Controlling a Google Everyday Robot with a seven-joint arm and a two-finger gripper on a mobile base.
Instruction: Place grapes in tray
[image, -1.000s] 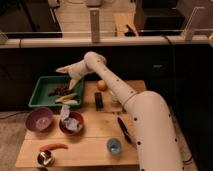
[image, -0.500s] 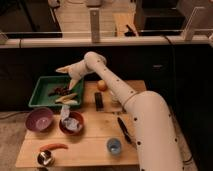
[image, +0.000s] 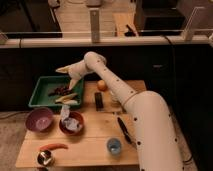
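The green tray (image: 41, 88) stands at the back left of the wooden table. The dark reddish-purple grapes (image: 61, 90) lie inside it, near its middle. A pale yellowish elongated item (image: 66, 99) lies at the tray's front right. My gripper (image: 68, 75) hangs just above the tray's right part, above and right of the grapes, apart from them. My white arm reaches to it from the lower right.
A purple bowl (image: 39, 120) and a red bowl (image: 71, 123) holding crumpled white material stand in front of the tray. An orange (image: 101, 85), a dark block (image: 99, 101), a black tool (image: 123, 129), a blue cup (image: 114, 145), a carrot-like item (image: 53, 147) and a metal cup (image: 45, 158) are on the table.
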